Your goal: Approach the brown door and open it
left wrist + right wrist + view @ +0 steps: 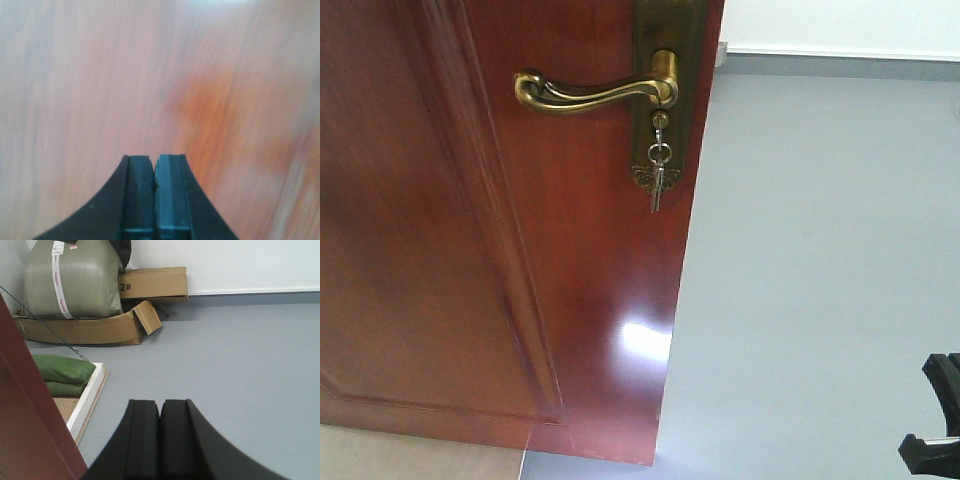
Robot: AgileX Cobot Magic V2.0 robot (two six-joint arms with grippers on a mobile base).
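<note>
Left claw (155, 172) clenched on nothing, close against blurred reddish wood. Right claw (160, 415) clenched, empty, over grey floor (240, 365). Brown door (470, 250): glossy, panel moulding, stands ajar at front view's left; curved brass lever handle (595, 93), keys (658, 175) hanging below.

blocked left: brown door (500, 250) | free right: grey floor (820, 280) | far obstacles: cardboard boxes (150, 285), sacks (70, 280)

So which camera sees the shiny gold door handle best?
The exterior front-facing view: the whole curved brass handle shows there, with keys hanging below. The left wrist view sees only blurry door wood; the right wrist view shows just the door's edge.
</note>
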